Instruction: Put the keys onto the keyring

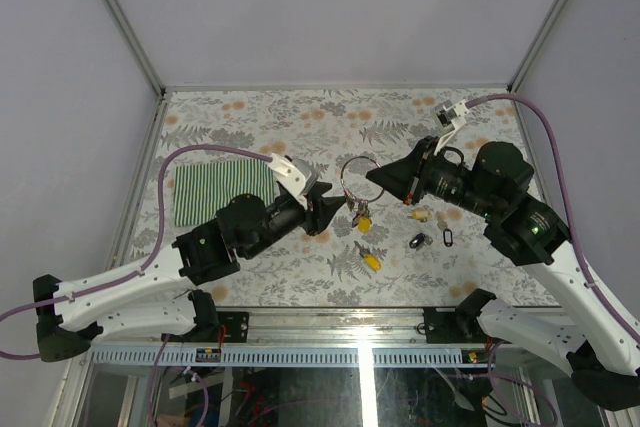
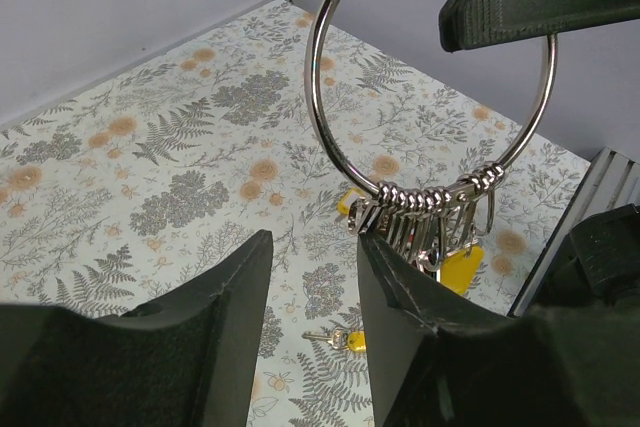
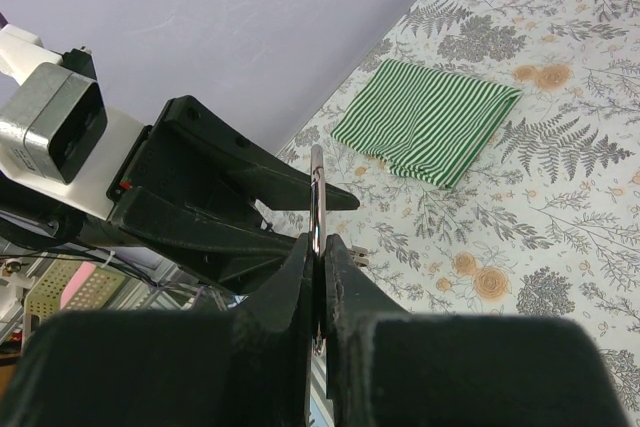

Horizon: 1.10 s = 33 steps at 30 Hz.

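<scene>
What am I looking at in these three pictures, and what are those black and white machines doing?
These are two robot arms fixed at the near edge of a flower-patterned table. One picture looks down from above; the other two come from small cameras on each arm's wrist. The right pincer is shut on a thin silver keyring, holding it up in the air with several keys already hanging from it. The left pincer hovers just beside those keys, its jaws apart and empty. On the table lie a yellow-headed key, a few other small keys, a black oval loop and a folded green striped cloth.
</scene>
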Available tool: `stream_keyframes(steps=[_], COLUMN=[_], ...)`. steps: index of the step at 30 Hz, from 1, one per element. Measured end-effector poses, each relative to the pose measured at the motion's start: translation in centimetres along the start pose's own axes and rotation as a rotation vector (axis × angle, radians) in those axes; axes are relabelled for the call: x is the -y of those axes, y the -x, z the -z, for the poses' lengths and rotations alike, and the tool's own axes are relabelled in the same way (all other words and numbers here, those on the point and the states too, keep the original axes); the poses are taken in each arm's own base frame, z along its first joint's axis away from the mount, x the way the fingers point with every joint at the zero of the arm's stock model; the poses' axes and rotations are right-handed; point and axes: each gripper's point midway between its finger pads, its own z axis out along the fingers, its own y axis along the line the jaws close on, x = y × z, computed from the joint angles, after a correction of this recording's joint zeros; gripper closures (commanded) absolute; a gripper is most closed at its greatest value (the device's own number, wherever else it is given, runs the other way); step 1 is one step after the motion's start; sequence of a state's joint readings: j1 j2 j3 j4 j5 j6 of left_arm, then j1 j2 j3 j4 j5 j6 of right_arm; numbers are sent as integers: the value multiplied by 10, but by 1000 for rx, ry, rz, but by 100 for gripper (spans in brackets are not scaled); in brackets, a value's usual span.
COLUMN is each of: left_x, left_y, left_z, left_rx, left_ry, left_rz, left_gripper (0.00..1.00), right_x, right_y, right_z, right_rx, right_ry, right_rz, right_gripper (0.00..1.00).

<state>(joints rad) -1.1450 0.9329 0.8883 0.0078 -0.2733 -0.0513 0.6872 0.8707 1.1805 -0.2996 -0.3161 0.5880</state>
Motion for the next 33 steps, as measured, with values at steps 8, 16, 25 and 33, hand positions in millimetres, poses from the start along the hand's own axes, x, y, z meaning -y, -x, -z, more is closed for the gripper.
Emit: stream_keyframes(steps=[8, 16, 25, 33], left_x=[1, 3, 6, 10], left_y=[0, 5, 12, 13], left_z=[0, 0, -4, -4], left_rx=[1, 12, 28, 28], left_ry=[-4, -9, -18, -41], left_rz=[-2, -2, -8, -21], left_gripper=[60, 62, 75, 90], right_x=[0, 1, 2, 3], right_y=[0, -1, -3, -3], right_z=[0, 0, -1, -1], right_rx=[-1, -3, -6, -6], right_ry=[0, -1, -4, -8], right_rz=[-1, -4, -8, -6], right_gripper=[100, 100, 100, 100])
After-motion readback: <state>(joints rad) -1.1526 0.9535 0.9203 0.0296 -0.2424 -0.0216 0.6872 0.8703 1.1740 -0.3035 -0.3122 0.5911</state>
